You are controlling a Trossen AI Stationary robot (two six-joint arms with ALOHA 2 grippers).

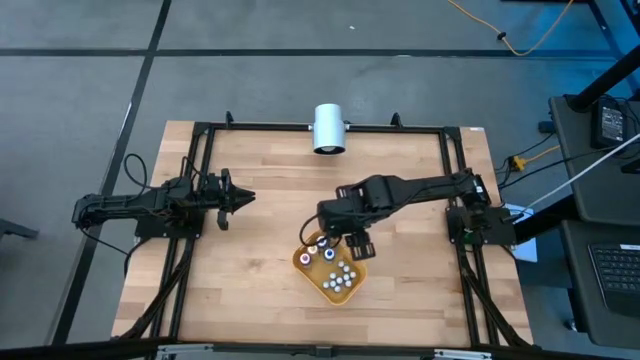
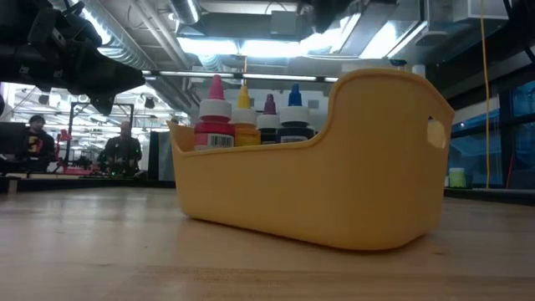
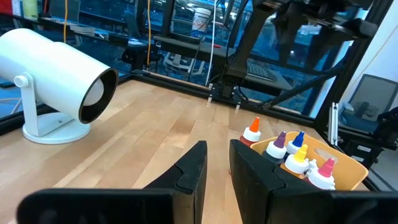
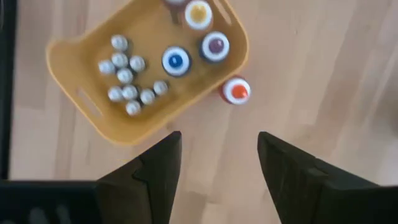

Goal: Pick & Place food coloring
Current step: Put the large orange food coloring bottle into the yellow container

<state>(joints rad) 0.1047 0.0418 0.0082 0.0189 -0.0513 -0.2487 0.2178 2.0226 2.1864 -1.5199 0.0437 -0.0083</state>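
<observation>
The orange tray (image 4: 81,124) stands on the wooden table. Food coloring bottles stand upright in one end of it: blue top (image 4: 176,61), purple top (image 4: 215,46), yellow top (image 4: 198,14), and a pink top (image 3: 323,169). Several tiny whitish tops (image 4: 127,78) cluster in its other end. One orange-topped bottle (image 4: 236,91) stands on the table just outside the tray's wall. My right gripper (image 4: 217,155) hangs open high above the tray's edge, pointing down, nothing between its fingers. My left gripper (image 3: 217,168) waits level at the table's left, fingers a narrow gap apart, touching nothing.
A big white cylinder (image 1: 328,128) on a round foot stands at the table's far edge. A black frame (image 1: 300,127) runs around the table. Bare wood lies between my left gripper (image 1: 235,197) and the tray (image 1: 345,292).
</observation>
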